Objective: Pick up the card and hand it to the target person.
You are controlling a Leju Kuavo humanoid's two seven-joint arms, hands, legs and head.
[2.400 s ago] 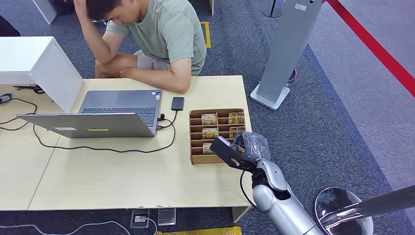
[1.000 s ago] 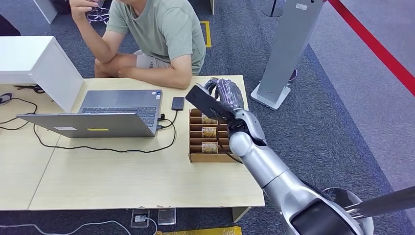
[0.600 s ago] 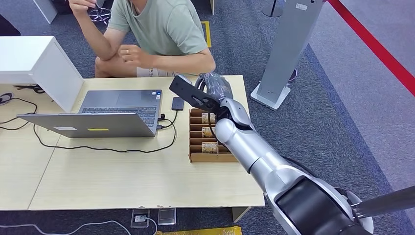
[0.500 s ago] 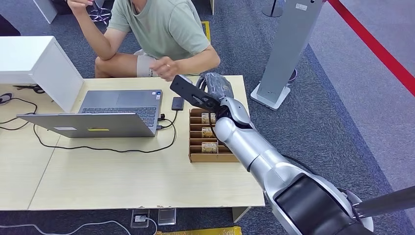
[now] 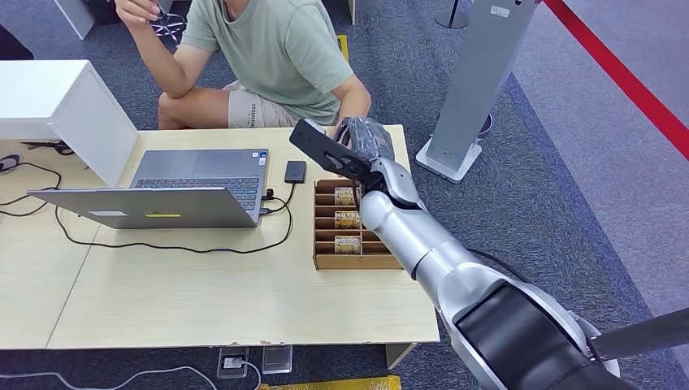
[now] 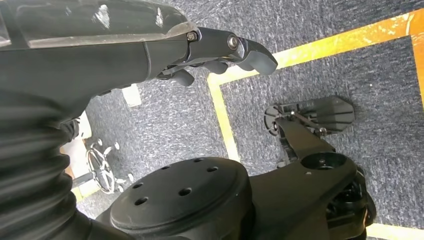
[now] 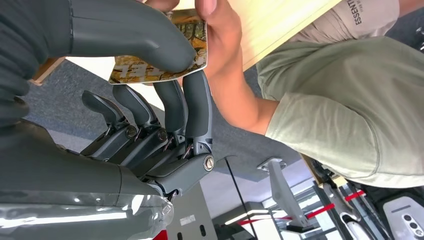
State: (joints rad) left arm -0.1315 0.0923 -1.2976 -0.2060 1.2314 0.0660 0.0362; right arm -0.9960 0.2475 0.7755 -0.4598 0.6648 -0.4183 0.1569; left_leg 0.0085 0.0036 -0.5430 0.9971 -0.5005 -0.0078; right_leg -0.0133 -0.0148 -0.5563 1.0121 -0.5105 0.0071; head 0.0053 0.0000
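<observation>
Card [image 7: 160,52]: gold-printed, pinched between your right hand's [image 7: 150,115] thumb and dark fingers [image 7: 197,107]; the person's hand [image 7: 220,45] touches its far edge. You see this in the right wrist view. In the head view the card itself is hidden behind the hand.

Items on the table [image 5: 203,292], left to right as you look from the head view:

White box [image 5: 57,106]: at the table's far left corner.

Cable [image 5: 162,244]: black, loops along the table in front of the laptop.

Laptop [image 5: 171,191]: open, keyboard facing the person, screen back toward you.

Phone [image 5: 295,171]: small and dark, flat, just beside the laptop's right edge, plugged to a cable.

Person [image 5: 276,57]: seated at the far side in a green shirt, one elbow on a knee, the other arm reaching to your right hand.

Tray [image 5: 325,262]: brown cardboard with slotted rows, several cards [image 5: 348,219] standing in the slots; your silver right arm [image 5: 406,236] crosses above its right side.

Right hand [image 5: 357,146]: raised over the table's far edge, above the tray's far end, close to the person's arm.

Grey stand [image 5: 471,89]: on the carpet, right of the table.

Red line [image 5: 626,81]: barrier belt strung above the floor at far right.

Left hand [image 6: 215,50]: hangs over carpet and a yellow floor line; fingers loosely curled, nothing in them.
</observation>
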